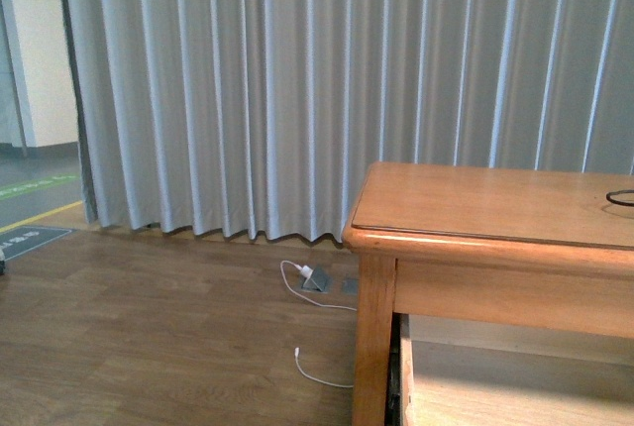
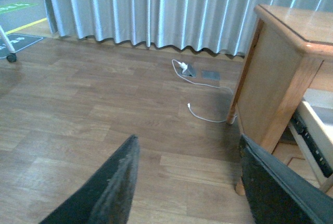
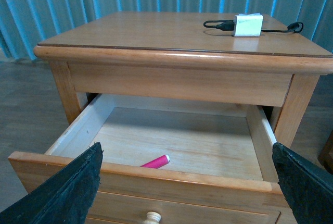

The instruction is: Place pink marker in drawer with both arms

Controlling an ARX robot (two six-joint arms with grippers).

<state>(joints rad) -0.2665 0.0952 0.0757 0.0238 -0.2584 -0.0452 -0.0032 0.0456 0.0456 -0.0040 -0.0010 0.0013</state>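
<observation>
no word, brand or number can be read in any view. the dark floor mat [image 1: 30, 240] near the curtain carries pale marks, too blurred to make out. the green floor strip [image 1: 35, 186] behind it has lighter marks, too small to tell. the white adapter [image 3: 247, 25] on the dresser top [image 3: 156, 34] shows no legible print

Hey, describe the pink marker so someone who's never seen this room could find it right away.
Start at the honey-coloured wooden side table in front of the curtain. Its drawer is pulled open, and the pink marker lies on its pale floor near the front edge. It is the only thing seen inside, a short hot-pink stick.
</observation>
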